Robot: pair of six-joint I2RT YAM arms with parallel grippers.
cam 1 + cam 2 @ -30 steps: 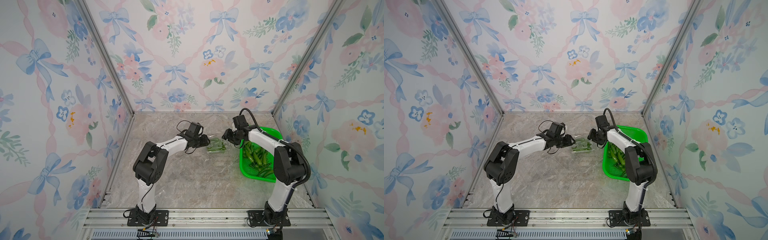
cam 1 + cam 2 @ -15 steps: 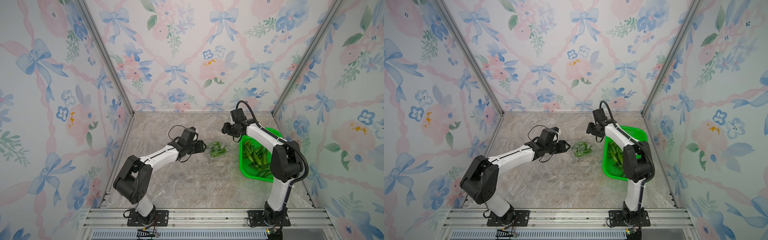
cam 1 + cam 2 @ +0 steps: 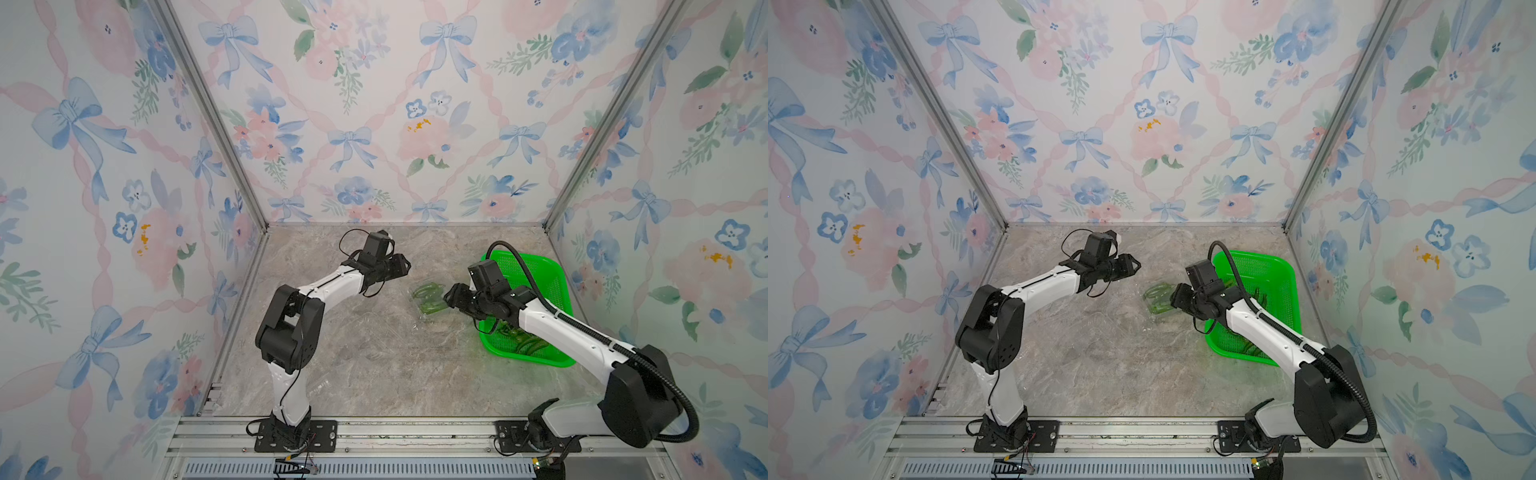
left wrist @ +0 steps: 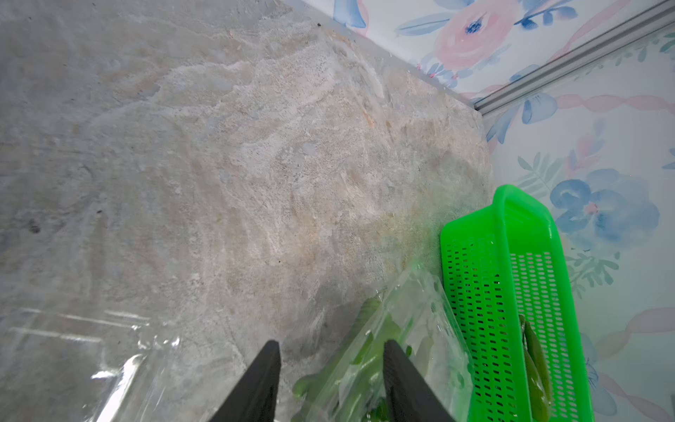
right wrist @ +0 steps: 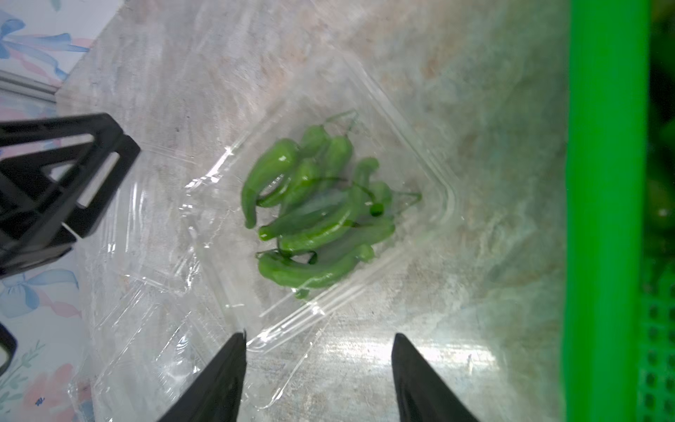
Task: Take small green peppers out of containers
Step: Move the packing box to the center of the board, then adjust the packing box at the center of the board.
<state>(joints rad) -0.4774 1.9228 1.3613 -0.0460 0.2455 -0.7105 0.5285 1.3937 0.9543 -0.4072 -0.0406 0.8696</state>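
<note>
Several small green peppers (image 5: pixel 314 208) lie heaped in a clear container (image 5: pixel 420 171) on the marble floor, just left of the green basket. Both top views show this container of peppers (image 3: pixel 430 297) (image 3: pixel 1158 297) between the two arms. My right gripper (image 5: pixel 319 339) (image 3: pixel 449 297) is open, hanging over the container's near corner with nothing between its fingers. My left gripper (image 4: pixel 330 350) (image 3: pixel 405 264) is also open and holds nothing. It stands apart from the container, which shows past its fingertips (image 4: pixel 394 361).
The bright green perforated basket (image 3: pixel 536 270) (image 4: pixel 511 292) stands at the right wall with more peppers (image 3: pixel 525 338) inside. More clear plastic (image 4: pixel 120 365) lies on the floor beside the full container. Papered walls close in the floor on three sides.
Both grippers were at the container a second ago. The left gripper has drawn back from it towards the rear. The right gripper rose and came forward to the container's right side.
</note>
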